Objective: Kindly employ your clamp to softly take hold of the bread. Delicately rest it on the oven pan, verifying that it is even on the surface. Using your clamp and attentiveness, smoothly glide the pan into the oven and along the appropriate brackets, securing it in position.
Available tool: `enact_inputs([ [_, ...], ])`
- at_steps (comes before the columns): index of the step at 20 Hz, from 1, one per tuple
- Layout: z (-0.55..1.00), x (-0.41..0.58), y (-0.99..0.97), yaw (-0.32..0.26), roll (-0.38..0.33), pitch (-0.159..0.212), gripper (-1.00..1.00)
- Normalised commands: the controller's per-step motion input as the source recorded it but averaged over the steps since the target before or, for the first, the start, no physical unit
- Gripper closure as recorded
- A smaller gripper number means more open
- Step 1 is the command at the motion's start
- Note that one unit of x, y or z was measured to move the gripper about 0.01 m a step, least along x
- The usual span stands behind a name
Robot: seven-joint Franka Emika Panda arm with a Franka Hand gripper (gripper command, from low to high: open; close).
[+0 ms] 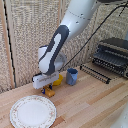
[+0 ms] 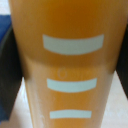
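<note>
A wooden table (image 1: pixel 95 100) is seen from the exterior view, with one white robot arm (image 1: pixel 60 40) reaching down over it. The clamp (image 1: pixel 48 89) is lowered directly onto the bread (image 1: pixel 49 92), a small orange-brown block lying on the table just above a patterned plate (image 1: pixel 33 111). The bread sits straight beneath the clamp, so no sideways travel is judged to be needed for the grasp. In the wrist view the bread (image 2: pixel 67 65) fills nearly the whole picture, with dark fingers (image 2: pixel 9 75) glimpsed at both side edges. The fingers are pressed against it. The bread's long axis runs top to bottom in the wrist view. The pan (image 1: pixel 96 73) juts out in front of the oven (image 1: pixel 114 55), well apart toward the exterior view's right. A blue cup (image 1: pixel 72 76) stands between bread and pan.
</note>
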Motion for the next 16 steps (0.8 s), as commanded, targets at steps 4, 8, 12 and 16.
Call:
enact_inputs([
  [4, 0.97, 0.286, -0.26, -0.203, 0.000, 0.070, 1.00],
  [8, 0.93, 0.198, -0.24, -0.250, 0.000, 0.090, 1.00],
  [12, 0.88, 0.191, -0.23, -0.297, 0.000, 0.121, 1.00],
  [16, 0.74, 0.167, -0.09, -0.341, -0.012, 0.075, 1.00],
])
